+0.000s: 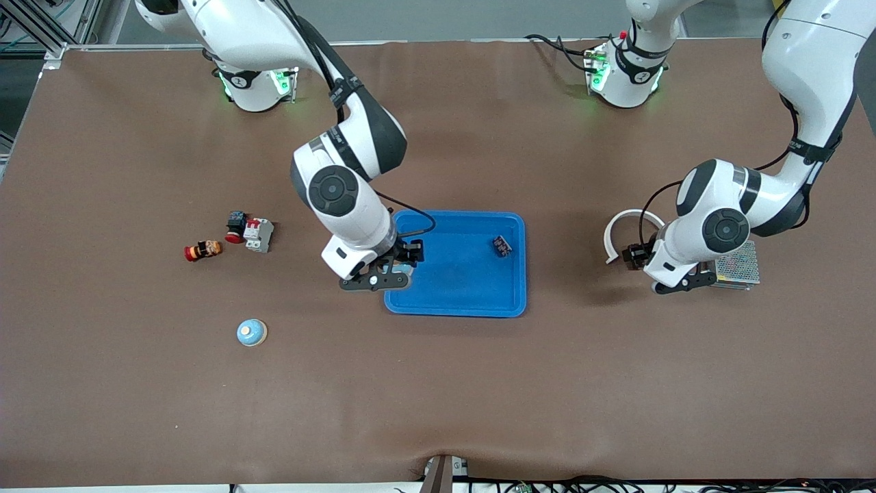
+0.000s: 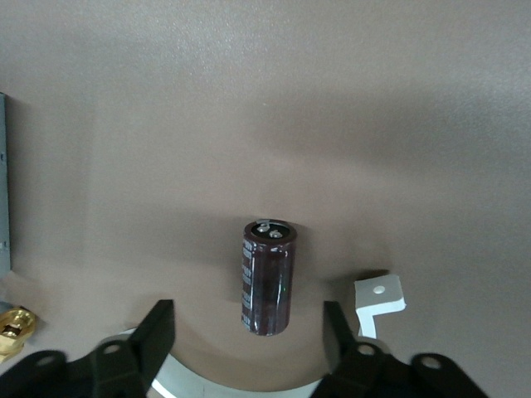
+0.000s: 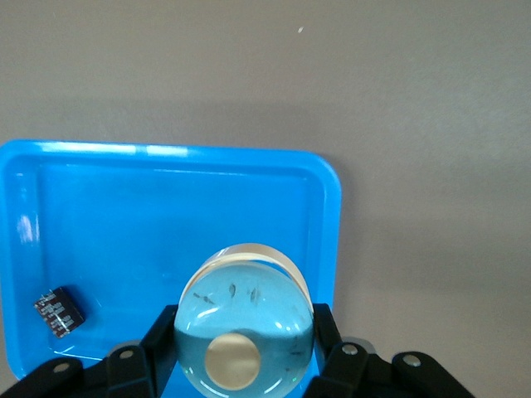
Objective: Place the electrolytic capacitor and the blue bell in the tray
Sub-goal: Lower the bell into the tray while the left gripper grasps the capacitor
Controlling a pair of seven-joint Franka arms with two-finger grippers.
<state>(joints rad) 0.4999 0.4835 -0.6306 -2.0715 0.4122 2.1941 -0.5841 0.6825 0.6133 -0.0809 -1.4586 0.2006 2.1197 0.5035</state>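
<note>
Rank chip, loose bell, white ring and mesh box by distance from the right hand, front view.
From the right hand, over the tray edge:
1. Chip: in the tray.
2. Loose bell: on the table, toward the right arm's end.
3. White ring: beside the left hand.
4. Mesh box: toward the left arm's end.

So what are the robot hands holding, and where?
The right gripper holds a light blue bell by opposite sides of its dome, over the tray. The left gripper holds nothing: its open jaws flank the capacitor without touching it.
</note>
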